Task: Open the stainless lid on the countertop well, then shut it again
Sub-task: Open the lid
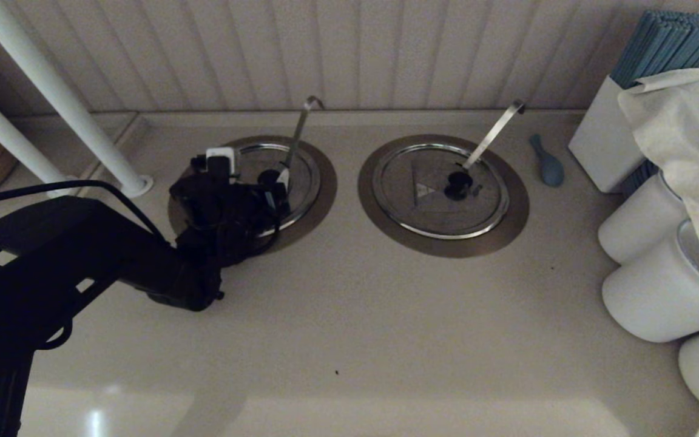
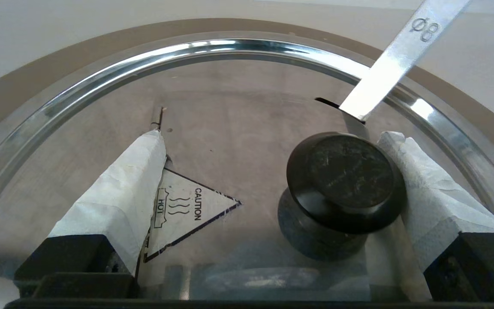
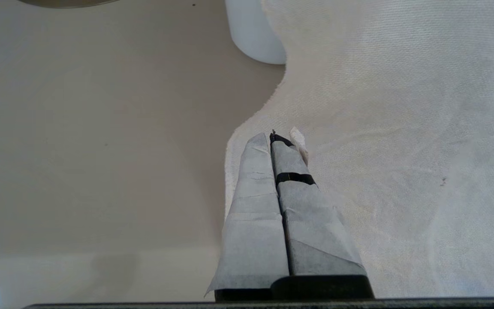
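The stainless lid (image 1: pixel 308 176) lies flat in the left countertop well, inside the brownish collar ring (image 1: pixel 326 189). A thin hooked ladle handle (image 1: pixel 298 130) pokes up through it. My left gripper (image 1: pixel 269 189) hangs low over this lid and is open. In the left wrist view the lid (image 2: pixel 238 107) shows its pale caution triangle (image 2: pixel 182 210), black knob (image 2: pixel 345 180) and ladle handle (image 2: pixel 395 64). One padded finger (image 2: pixel 418 184) rests against the knob's side; the other finger (image 2: pixel 122 189) stands far off over the triangle. My right gripper (image 3: pixel 272 139) is shut, parked above a white cloth (image 3: pixel 401 128).
The twin lid (image 1: pixel 410 206) with its wide strip handle (image 1: pixel 495 133) sits in the right well. Beyond it lie a small blue object (image 1: pixel 547 161), a white box of blue sticks (image 1: pixel 604 139), white canisters (image 1: pixel 659 291) and the draped cloth (image 1: pixel 689 121). White posts (image 1: pixel 58 97) stand at the left.
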{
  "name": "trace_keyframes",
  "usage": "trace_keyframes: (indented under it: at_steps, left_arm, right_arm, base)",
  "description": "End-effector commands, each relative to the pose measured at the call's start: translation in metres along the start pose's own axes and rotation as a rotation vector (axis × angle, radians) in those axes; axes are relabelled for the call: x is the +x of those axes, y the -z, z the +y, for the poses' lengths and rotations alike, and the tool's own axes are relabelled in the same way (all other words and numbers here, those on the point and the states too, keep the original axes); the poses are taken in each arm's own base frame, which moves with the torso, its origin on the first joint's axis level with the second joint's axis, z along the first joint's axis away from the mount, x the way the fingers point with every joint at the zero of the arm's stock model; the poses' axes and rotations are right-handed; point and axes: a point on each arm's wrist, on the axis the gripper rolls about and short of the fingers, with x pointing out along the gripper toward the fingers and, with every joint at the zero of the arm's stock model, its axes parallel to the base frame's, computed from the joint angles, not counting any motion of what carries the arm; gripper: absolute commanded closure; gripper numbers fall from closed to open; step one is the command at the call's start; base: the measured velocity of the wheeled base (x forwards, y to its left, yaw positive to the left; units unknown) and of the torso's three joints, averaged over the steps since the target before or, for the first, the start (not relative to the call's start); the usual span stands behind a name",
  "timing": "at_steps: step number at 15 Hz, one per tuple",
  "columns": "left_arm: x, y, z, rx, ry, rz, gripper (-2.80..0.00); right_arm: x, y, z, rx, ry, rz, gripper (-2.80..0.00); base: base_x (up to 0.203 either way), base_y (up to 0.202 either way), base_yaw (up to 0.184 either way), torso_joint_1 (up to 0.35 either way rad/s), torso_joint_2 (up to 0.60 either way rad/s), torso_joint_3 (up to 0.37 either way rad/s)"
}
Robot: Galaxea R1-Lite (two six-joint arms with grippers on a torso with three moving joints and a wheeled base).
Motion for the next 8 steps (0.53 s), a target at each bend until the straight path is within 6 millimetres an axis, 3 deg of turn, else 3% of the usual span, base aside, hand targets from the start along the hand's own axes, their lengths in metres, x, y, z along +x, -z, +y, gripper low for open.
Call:
trace_keyframes:
  at_steps: [1, 8]
  left_arm:
    - [0.005, 0.007, 0.003, -0.001, -0.024, -0.005, -2.80]
    - [0.006, -0.006, 0.020, 0.000, -0.060, -0.030, -2.80]
  right_arm:
    - [0.000, 0.000, 0.000, 0.000, 0.000, -0.001, 0.00]
    - [0.000, 0.000, 0.000, 0.000, 0.000, 0.001, 0.00]
  base:
    - [0.000, 0.000, 0.000, 0.000, 0.00, 0.000]
    - [0.000, 0.000, 0.000, 0.000, 0.00, 0.000]
